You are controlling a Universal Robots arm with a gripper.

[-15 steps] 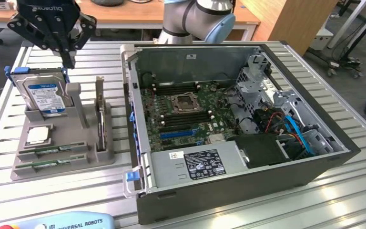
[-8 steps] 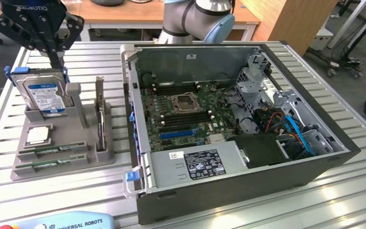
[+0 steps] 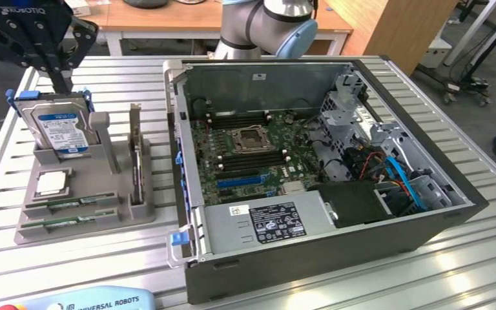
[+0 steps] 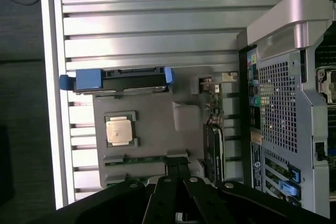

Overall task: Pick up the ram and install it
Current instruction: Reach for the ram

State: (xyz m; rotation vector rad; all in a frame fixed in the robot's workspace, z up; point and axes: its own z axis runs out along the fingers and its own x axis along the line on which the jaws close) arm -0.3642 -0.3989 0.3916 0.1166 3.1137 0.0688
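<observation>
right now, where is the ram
On the exterior view's left, the ram lies in slots of the grey holder, beside the square processor chip, on the side away from the hard drive.

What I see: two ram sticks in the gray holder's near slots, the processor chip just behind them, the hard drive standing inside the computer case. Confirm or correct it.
Wrong on the hard drive: in the exterior view it stands upright in the gray holder, outside the computer case. The two ram sticks do lie in the holder's near slots, the processor chip just behind them.

The thin green ram (image 3: pixel 67 223) sits, seemingly edge-up, in the grey holder (image 3: pixel 93 187).
</observation>
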